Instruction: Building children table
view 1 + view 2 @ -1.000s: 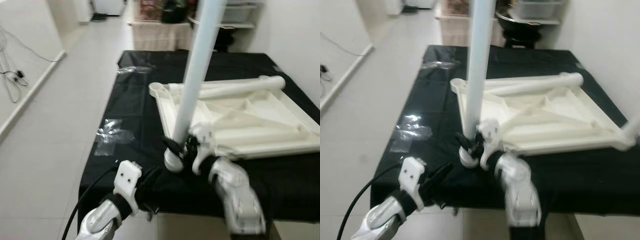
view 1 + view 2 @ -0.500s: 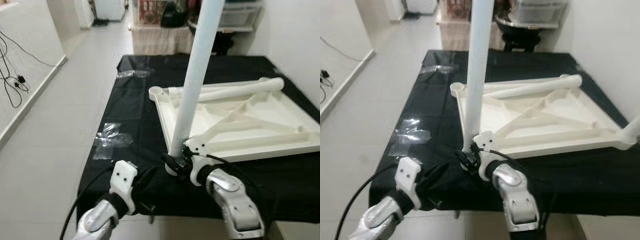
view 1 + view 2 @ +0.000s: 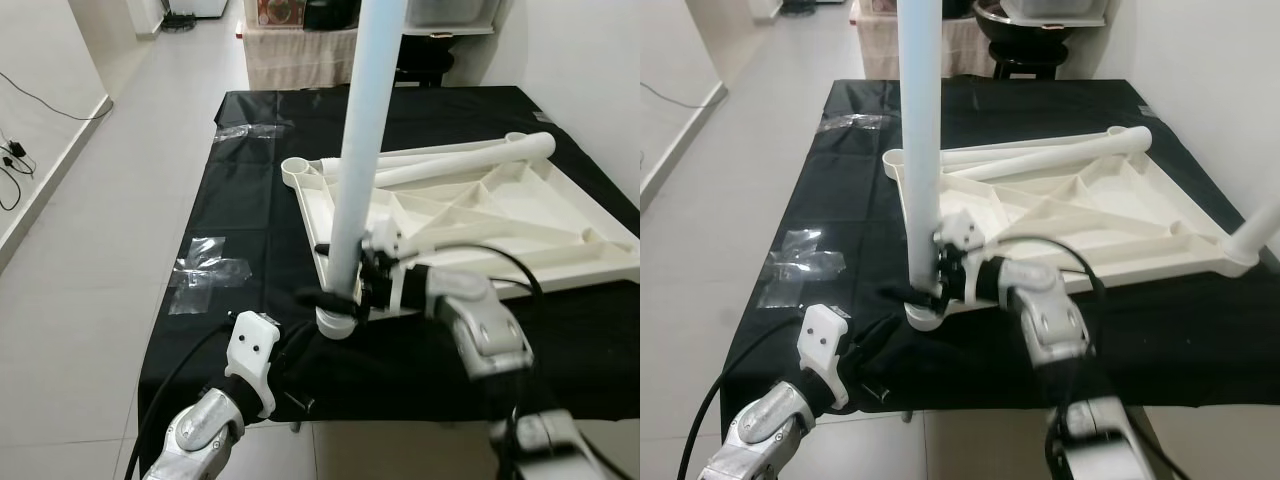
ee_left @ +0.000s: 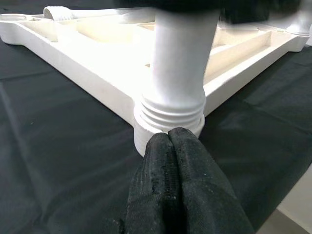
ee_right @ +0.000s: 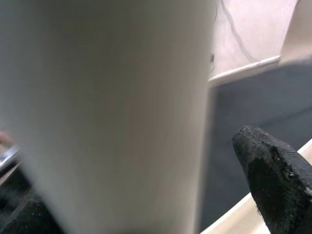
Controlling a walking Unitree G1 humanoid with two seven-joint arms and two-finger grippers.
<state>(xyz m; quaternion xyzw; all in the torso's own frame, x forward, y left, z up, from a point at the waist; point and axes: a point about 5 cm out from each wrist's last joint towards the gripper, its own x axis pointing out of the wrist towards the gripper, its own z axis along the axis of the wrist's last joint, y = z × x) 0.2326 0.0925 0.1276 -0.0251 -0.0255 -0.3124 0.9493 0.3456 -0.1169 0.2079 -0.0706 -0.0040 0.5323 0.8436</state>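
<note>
A white children's table top lies upside down on a black-covered table. One white leg stands upright in the near-left corner socket. My right gripper reaches in from the right, its black fingers straddling the leg just above the socket and open around it. My left gripper is shut with nothing in it, its tips right at the socket's base. A second leg lies along the top's far edge. Another leg stands at the right corner.
Clear plastic wrappers lie on the black cloth at the left and the far left corner. Pale floor runs along the table's left side. A cloth-covered unit stands behind the table, and a white wall on the right.
My right arm has swung from in front of the leg round to its right side, the gripper staying around the leg's base. The left gripper stays by the socket. The camera has shifted.
</note>
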